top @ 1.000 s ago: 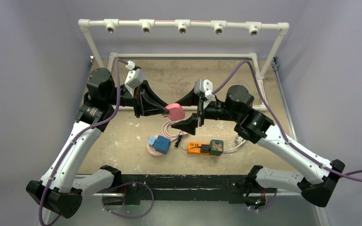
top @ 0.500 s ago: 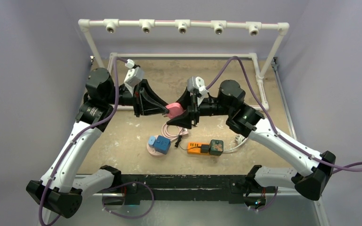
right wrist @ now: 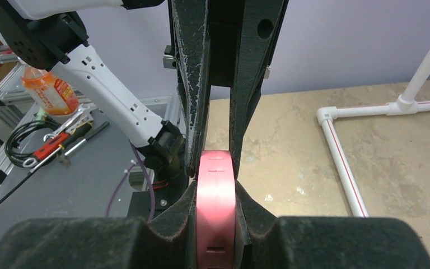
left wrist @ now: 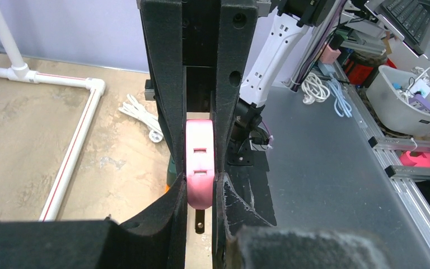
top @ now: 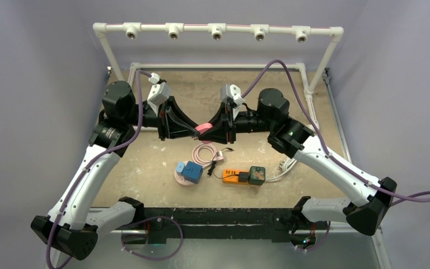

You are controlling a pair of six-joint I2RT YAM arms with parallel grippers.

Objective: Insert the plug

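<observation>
The plug [top: 204, 128] hangs in the air above the middle of the table [top: 145, 162], held between the two arms. The left gripper [left wrist: 200, 190] is narrow and clamped on its flat sides. The right gripper [right wrist: 215, 193] comes from the opposite side, and in its own wrist view its fingers press against both faces of the pink body, so it appears to grip the plug too.

A metal prong [left wrist: 200, 224] sticks out below the left fingers, clear of the pads. The orange power strip [top: 234, 175] lies on the table nearer the arm bases, well apart from the plug. A pink coil of cord [top: 204, 153] rests between them.

The plug looks like light, hard moulded plastic, stiff and likely smooth, so it could twist or slip between the pads. Its broad flat faces are the best hold, well back from the prongs, which are thin and could bend if pushed in crooked. No cord is there to tug on the plug.
</observation>
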